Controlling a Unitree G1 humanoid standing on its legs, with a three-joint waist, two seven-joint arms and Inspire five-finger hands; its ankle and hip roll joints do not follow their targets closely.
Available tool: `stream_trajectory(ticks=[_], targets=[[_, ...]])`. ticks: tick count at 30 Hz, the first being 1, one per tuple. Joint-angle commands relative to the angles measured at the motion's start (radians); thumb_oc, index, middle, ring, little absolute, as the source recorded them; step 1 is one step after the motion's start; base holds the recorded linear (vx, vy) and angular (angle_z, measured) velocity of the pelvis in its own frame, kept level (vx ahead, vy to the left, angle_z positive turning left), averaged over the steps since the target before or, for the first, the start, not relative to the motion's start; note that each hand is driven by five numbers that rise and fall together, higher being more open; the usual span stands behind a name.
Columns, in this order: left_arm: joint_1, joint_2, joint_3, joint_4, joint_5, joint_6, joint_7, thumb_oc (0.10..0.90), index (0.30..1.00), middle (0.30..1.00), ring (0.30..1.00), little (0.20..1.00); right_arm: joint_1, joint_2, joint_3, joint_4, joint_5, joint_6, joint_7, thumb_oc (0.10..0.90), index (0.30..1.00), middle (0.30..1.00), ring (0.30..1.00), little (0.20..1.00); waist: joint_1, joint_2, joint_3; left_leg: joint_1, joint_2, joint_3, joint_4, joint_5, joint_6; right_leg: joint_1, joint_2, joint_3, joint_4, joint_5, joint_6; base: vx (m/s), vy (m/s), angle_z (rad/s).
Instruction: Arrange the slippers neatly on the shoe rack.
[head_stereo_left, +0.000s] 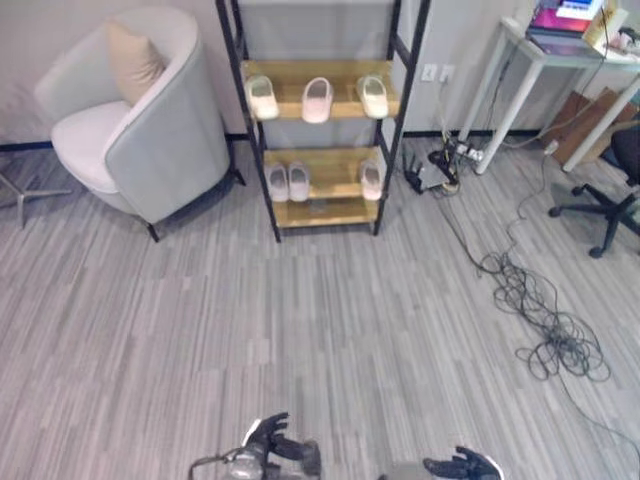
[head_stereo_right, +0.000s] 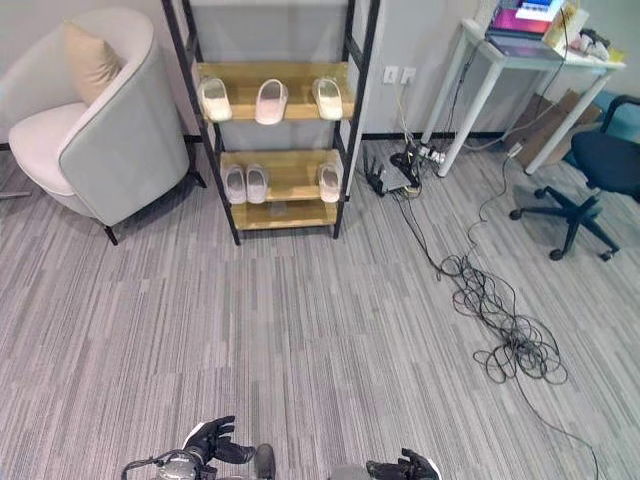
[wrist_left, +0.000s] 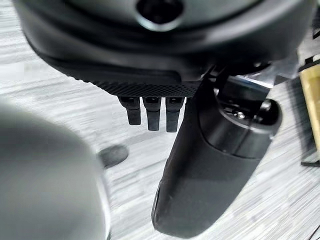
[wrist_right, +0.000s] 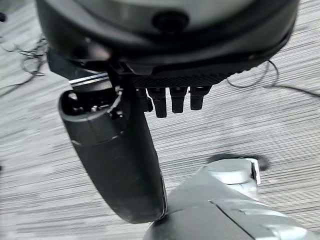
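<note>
Six slippers are sitting on the shoe rack (head_stereo_left: 262, 180) right now, toes pointing away from the wall. Up on the upper shelf (head_stereo_left: 345, 72) three are lining up well apart: a cream slipper (head_stereo_left: 262, 98) at the left, a pink slipper (head_stereo_left: 317, 100) in the middle, another cream one (head_stereo_left: 374, 96) at the right. Down on the lower shelf (head_stereo_left: 330, 165) a grey pair (head_stereo_left: 288, 182) is lying side by side, just touching, at the left, and a single pale slipper (head_stereo_left: 371, 181) is resting alone at the right. The rack is standing against the wall between a grey armchair (head_stereo_left: 160, 140) with a beige cushion (head_stereo_left: 133, 60) and a white table (head_stereo_left: 540, 55). Loose cables (head_stereo_left: 545, 320) are sprawling across the striped floor (head_stereo_left: 300, 320) to the right, near an office chair (head_stereo_left: 615, 190). Both hands are hanging low, well away from the rack: the left hand (head_stereo_left: 272, 440) and the right hand (head_stereo_left: 462, 465) are holding nothing, fingers relaxed and apart over bare floor.
</note>
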Motion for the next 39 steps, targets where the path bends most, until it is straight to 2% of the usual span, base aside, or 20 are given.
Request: stream_trajectory(ticks=[1,3,5,10,12,13,14,15,18,19,20,21,23,25,26,30,33,35,37,39], targets=[[-0.002,-0.004,0.013,-0.033,-0.006,-0.037,-0.011,0.8,0.9,0.9,0.9,0.9,-0.005,-0.003,0.019,-0.057,-0.005,-0.015,0.01,0.8,0.9,0.9,0.9,0.9,-0.007,0.037,0.007,-0.012,0.015,-0.067,0.113,-0.108,-0.063,0.047,0.029,-0.099,-0.172,0.197,-0.003,0.34,0.05,-0.01],[-0.001,-0.007,0.01,-0.029,0.0,-0.037,-0.014,0.8,0.9,0.9,0.9,0.9,-0.005,-0.006,0.022,-0.06,-0.009,-0.018,0.01,0.8,0.9,0.9,0.9,0.9,-0.022,0.039,0.005,0.032,0.011,-0.085,0.096,-0.128,-0.069,-0.002,0.031,-0.141,-0.266,0.163,-0.028,0.38,-0.049,0.18],[-0.003,-0.015,0.01,-0.019,0.008,-0.039,-0.015,0.8,0.9,0.9,0.9,0.9,-0.006,-0.012,0.026,-0.059,-0.014,-0.018,0.007,0.8,0.9,0.9,0.9,0.9,-0.05,0.021,0.008,0.094,-0.005,-0.11,0.083,-0.17,-0.084,-0.039,0.014,-0.188,-0.467,0.185,-0.037,0.45,-0.122,0.18],[-0.002,-0.02,0.018,0.002,0.019,-0.041,-0.015,0.8,0.9,0.9,0.9,0.9,0.009,-0.015,0.029,-0.06,-0.019,-0.014,0.014,0.8,0.9,0.9,0.9,0.9,-0.078,0.017,0.006,0.175,0.008,-0.141,0.089,-0.22,-0.115,-0.045,0.018,-0.184,-0.578,0.229,-0.032,0.33,-0.126,0.32],[0.007,-0.026,0.017,0.015,0.026,-0.039,-0.017,0.8,0.9,0.9,0.9,0.9,0.025,-0.019,0.029,-0.053,-0.023,-0.015,0.017,0.8,0.9,0.9,0.9,0.9,-0.085,0.022,-0.01,0.181,0.024,-0.152,0.138,-0.193,-0.146,-0.02,0.043,-0.172,-0.58,0.228,-0.06,0.37,-0.194,0.56],[0.012,-0.031,0.013,0.02,0.032,-0.037,-0.019,0.8,0.9,0.9,0.9,0.9,0.035,-0.022,0.033,-0.042,-0.022,-0.016,0.016,0.8,0.9,0.9,0.9,0.9,-0.083,0.022,-0.022,0.142,0.062,-0.115,0.251,-0.112,-0.197,0.04,0.061,-0.187,-0.613,0.214,-0.089,0.34,-0.25,0.53],[0.013,-0.032,0.007,0.012,0.031,-0.036,-0.02,0.8,0.9,0.9,0.9,0.9,0.037,-0.024,0.037,-0.042,-0.018,-0.017,0.015,0.8,0.9,0.9,0.9,0.9,-0.078,0.016,-0.018,0.102,0.084,-0.102,0.344,-0.062,-0.216,0.074,0.073,-0.184,-0.626,0.201,-0.109,0.24,-0.206,0.46],[0.013,-0.031,0.007,0.012,0.031,-0.036,-0.02,0.8,0.9,0.9,0.9,0.9,0.037,-0.024,0.037,-0.042,-0.018,-0.017,0.015,0.8,0.9,0.9,0.9,0.9,-0.079,0.018,-0.018,0.098,0.086,-0.103,0.352,-0.066,-0.218,0.074,0.075,-0.185,-0.626,0.201,-0.11,0.12,-0.141,0.3],[0.0,-0.027,0.0,-0.007,0.02,-0.034,-0.013,0.8,0.9,0.9,0.9,0.9,0.023,-0.03,0.046,-0.047,-0.006,-0.016,0.008,0.8,0.9,0.9,0.9,0.9,-0.054,-0.011,0.014,-0.012,0.104,-0.095,0.565,0.008,-0.231,0.136,0.086,-0.18,-0.645,0.169,-0.151,0.1,-0.145,-0.19],[0.0,-0.027,0.0,-0.007,0.02,-0.034,-0.013,0.8,0.9,0.9,0.9,0.9,0.023,-0.03,0.046,-0.047,-0.006,-0.016,0.008,0.8,0.9,0.9,0.9,0.9,-0.054,-0.011,0.014,-0.012,0.104,-0.095,0.565,0.008,-0.231,0.137,0.086,-0.18,-0.645,0.169,-0.151,0.31,-0.163,-0.32],[-0.008,-0.023,-0.005,-0.023,0.009,-0.039,-0.009,0.8,0.9,0.9,0.9,0.9,0.021,-0.032,0.055,-0.051,-0.001,-0.018,0.006,0.8,0.9,0.9,0.9,0.9,-0.024,-0.036,0.025,-0.113,0.126,-0.04,0.536,-0.015,-0.205,0.195,0.084,-0.176,-0.656,0.132,-0.156,0.26,-0.1,0.04],[-0.008,-0.023,-0.005,-0.023,0.009,-0.038,-0.009,0.8,0.9,0.9,0.9,0.9,0.022,-0.032,0.055,-0.051,-0.001,-0.018,0.006,0.8,0.9,0.9,0.9,0.9,-0.021,-0.032,0.029,-0.11,0.131,-0.039,0.544,-0.024,-0.205,0.199,0.088,-0.174,-0.655,0.13,-0.156,0.37,-0.12,0.13],[-0.005,-0.021,-0.002,-0.021,0.01,-0.041,-0.006,0.8,0.9,0.9,0.9,0.9,0.021,-0.031,0.059,-0.061,-0.001,-0.026,0.002,0.8,0.9,0.9,0.9,0.9,0.003,-0.036,0.03,-0.187,0.115,-0.005,0.411,-0.051,-0.184,0.236,0.104,-0.156,-0.666,0.092,-0.146,0.29,0.0,0.05],[-0.005,-0.021,-0.003,-0.021,0.01,-0.041,-0.006,0.8,0.9,0.9,0.9,0.9,0.022,-0.031,0.059,-0.062,-0.001,-0.026,0.002,0.8,0.9,0.9,0.9,0.9,0.005,-0.036,0.033,-0.183,0.115,-0.003,0.412,-0.055,-0.183,0.24,0.103,-0.154,-0.665,0.089,-0.146,0.25,0.045,-0.03],[-0.005,-0.018,-0.003,-0.025,0.01,-0.041,-0.004,0.8,0.9,0.9,0.9,0.9,0.018,-0.034,0.061,-0.06,-0.008,-0.027,-0.005,0.8,0.9,0.9,0.9,0.9,0.03,-0.023,0.033,-0.252,0.118,-0.004,0.267,0.006,-0.188,0.288,0.132,-0.122,-0.677,0.054,-0.136,0.31,0.068,-0.11],[0.003,-0.016,-0.003,-0.025,0.003,-0.044,-0.001,0.8,0.9,0.9,0.9,0.9,0.015,-0.029,0.062,-0.06,-0.007,-0.03,-0.011,0.8,0.9,0.9,0.9,0.9,0.057,-0.013,0.034,-0.29,0.121,-0.012,0.168,0.094,-0.2,0.353,0.154,-0.088,-0.683,0.02,-0.132,0.39,0.111,-0.1],[0.013,-0.01,0.015,-0.013,-0.001,-0.036,-0.008,0.8,0.9,0.9,0.9,0.9,0.022,-0.017,0.059,-0.047,-0.026,-0.02,-0.002,0.8,0.9,0.9,0.9,0.9,0.076,-0.019,0.007,-0.268,0.109,-0.008,0.13,0.092,-0.179,0.386,0.147,-0.067,-0.641,-0.014,-0.113,0.34,0.131,-0.4],[0.01,-0.007,0.014,-0.009,0.003,-0.035,-0.01,0.8,0.9,0.9,0.9,0.9,0.022,-0.012,0.053,-0.039,-0.034,-0.019,0.004,0.8,0.9,0.9,0.9,0.9,0.078,-0.024,-0.003,-0.244,0.086,-0.006,0.135,0.072,-0.153,0.352,0.12,-0.071,-0.518,0.009,-0.073,0.3,0.167,-0.61],[0.003,-0.002,0.011,-0.015,0.009,-0.033,-0.01,0.8,0.9,0.9,0.9,0.9,0.01,-0.007,0.053,-0.053,-0.038,-0.014,0.006,0.8,0.9,0.9,0.9,0.9,0.062,-0.024,0.008,-0.192,0.062,-0.003,0.129,0.039,-0.118,0.253,0.07,-0.082,-0.32,0.121,-0.005,0.22,0.164,-0.33],[-0.003,0.006,0.01,-0.016,0.019,-0.032,-0.007,0.8,0.9,0.9,0.9,0.9,0.004,-0.005,0.043,-0.073,-0.026,-0.02,0.007,0.8,0.9,0.9,0.9,0.9,0.044,-0.006,0.013,-0.14,0.058,0.001,0.117,0.014,-0.097,0.187,0.045,-0.103,-0.207,0.212,0.02,0.22,0.147,-0.02]])
